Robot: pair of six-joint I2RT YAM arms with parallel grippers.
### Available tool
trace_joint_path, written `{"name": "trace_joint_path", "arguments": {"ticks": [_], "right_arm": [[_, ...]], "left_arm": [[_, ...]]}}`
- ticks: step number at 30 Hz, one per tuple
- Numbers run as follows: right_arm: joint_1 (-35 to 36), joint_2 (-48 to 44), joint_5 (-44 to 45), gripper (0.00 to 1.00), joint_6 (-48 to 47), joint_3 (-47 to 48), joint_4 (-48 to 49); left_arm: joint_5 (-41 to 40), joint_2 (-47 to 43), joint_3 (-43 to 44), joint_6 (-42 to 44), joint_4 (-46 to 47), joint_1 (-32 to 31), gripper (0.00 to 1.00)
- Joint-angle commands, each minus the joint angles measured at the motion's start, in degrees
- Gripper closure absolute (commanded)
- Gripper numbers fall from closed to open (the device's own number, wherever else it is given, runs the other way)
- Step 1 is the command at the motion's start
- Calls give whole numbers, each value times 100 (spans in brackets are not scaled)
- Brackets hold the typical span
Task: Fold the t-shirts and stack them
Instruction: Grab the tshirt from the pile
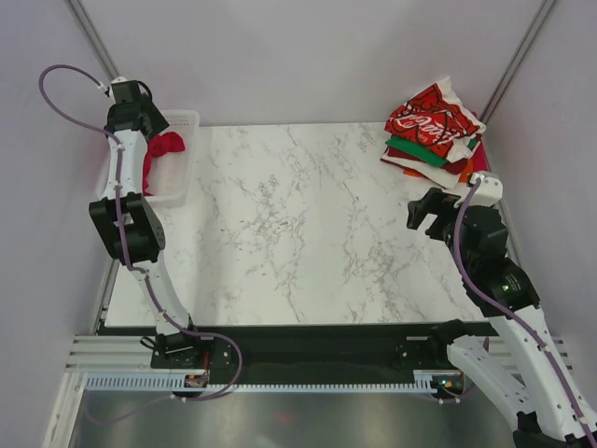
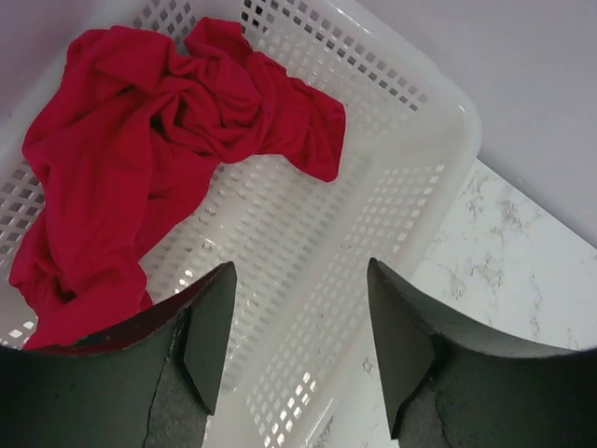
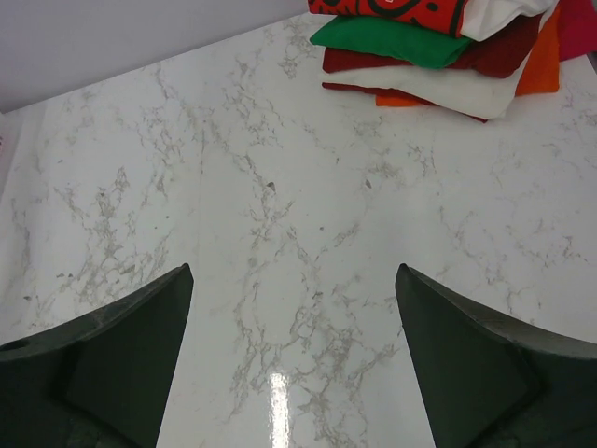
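A crumpled crimson-red t-shirt lies in the white mesh basket; it also shows in the top view. My left gripper hangs open and empty above the basket, to the right of the shirt. It sits at the far left in the top view. A stack of folded t-shirts lies at the far right corner, red with white script print on top. In the right wrist view the stack shows green, dark red, white and orange layers. My right gripper is open and empty above bare table, short of the stack.
The white marble table spans the middle. The basket stands at the far left edge, beside the purple wall. A black strip and a metal rail run along the near edge by the arm bases.
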Motion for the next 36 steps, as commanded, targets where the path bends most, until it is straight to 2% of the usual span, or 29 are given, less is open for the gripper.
{"name": "trace_joint_path", "arguments": {"ticks": [1, 8, 13, 18, 32, 34, 35, 36], "right_arm": [[33, 59, 118, 2, -190, -57, -121], [24, -12, 91, 2, -155, -330, -112], [33, 32, 3, 2, -182, -338, -112], [42, 6, -85, 2, -147, -435, -112], [60, 225, -111, 2, -120, -497, -112], [60, 260, -120, 2, -111, -497, -112], [68, 278, -120, 2, -120, -505, -112], [68, 296, -137, 2, -120, -506, -120]], "left_arm": [[-495, 221, 784, 176, 443, 65, 34], [-198, 1021, 1312, 352, 443, 109, 34], [-373, 1268, 1120, 291, 443, 188, 35], [-101, 1390, 698, -78, 469, 407, 39], [-127, 2120, 1084, -60, 487, 601, 40], [-118, 2173, 1154, -87, 496, 610, 46], [-118, 2225, 1189, -87, 496, 601, 54], [-101, 2252, 1277, -79, 496, 610, 58]]}}
